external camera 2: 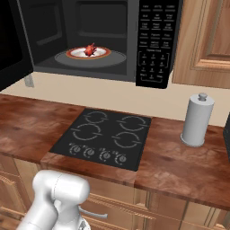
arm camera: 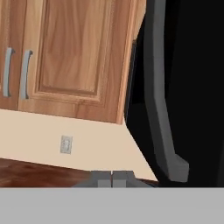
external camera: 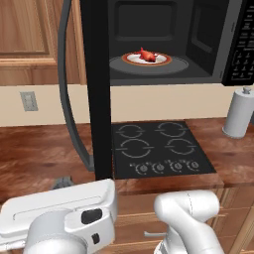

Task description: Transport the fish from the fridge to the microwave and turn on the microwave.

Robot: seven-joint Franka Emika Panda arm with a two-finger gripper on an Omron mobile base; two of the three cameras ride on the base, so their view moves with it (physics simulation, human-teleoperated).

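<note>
Wood-cabinet kitchen, brown counter (external camera 2: 27,126) carrying a black cooktop (external camera 2: 105,137) and a paper-towel roll (external camera 2: 196,119). Microwave (external camera 2: 155,40) above, door (external camera: 95,89) hanging wide open. Fish (external camera: 147,54) is lying on a plate (external camera: 163,59) on the turntable inside. Gripper (arm camera: 112,178) is sitting low beside the door's grey handle (arm camera: 164,113), fingertips pressed together, carrying nothing. Risks: closed fingers glancing off the handle or slab edge; door swinging short of latching, leaving the start key dead.

The red-orange fish (external camera: 146,54) lies on a plate inside the open black microwave (external camera: 163,30), well beyond the closed fingers (arm camera: 105,178) by its door handle.
</note>
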